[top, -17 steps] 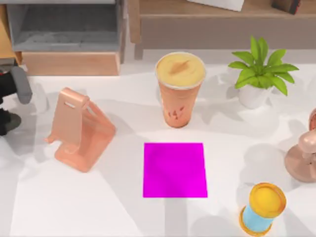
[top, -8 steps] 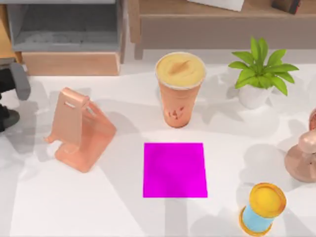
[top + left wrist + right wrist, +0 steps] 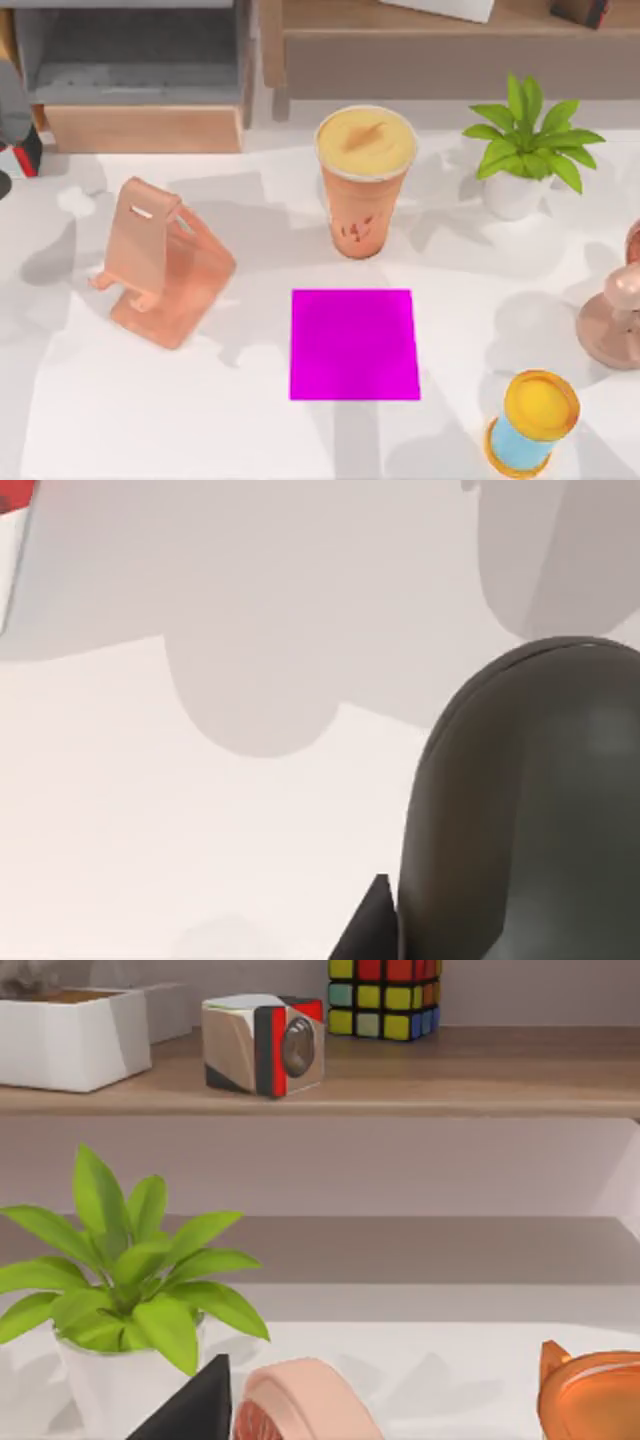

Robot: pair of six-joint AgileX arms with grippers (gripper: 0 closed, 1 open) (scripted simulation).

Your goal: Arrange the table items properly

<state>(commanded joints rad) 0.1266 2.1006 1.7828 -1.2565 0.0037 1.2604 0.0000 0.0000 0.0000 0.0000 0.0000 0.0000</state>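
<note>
Broadly, the white table (image 3: 150,420) has its widest open stretch along the near left, from the near edge up to the pink stand. Wooden shelving (image 3: 420,40) closes the far edge. A flat magenta square (image 3: 355,345) lies at the middle, with bare surface on all four sides of it. The pink stand (image 3: 160,265) sits well to the left of the square, tilted back. The orange cup (image 3: 365,180) stands upright just beyond the square's far edge, its creamy top uncovered. A green potted plant (image 3: 525,150) stands at the far right. Nearer along the right edge is a pink rounded object (image 3: 612,320), cut off by that edge so its shape is hard to make out. A yellow-topped blue cylinder (image 3: 530,420) stands in the near right corner, with room between it and the square.

The left arm (image 3: 12,110) is cut off at the far left edge. In its wrist view the dark grey mouse (image 3: 530,810) looms right beside the left gripper (image 3: 372,932); whether the gripper has hold of it cannot be told. The right gripper (image 3: 195,1410) is out of the top view, well short of the plant, and how wide it stands cannot be told either.
</note>
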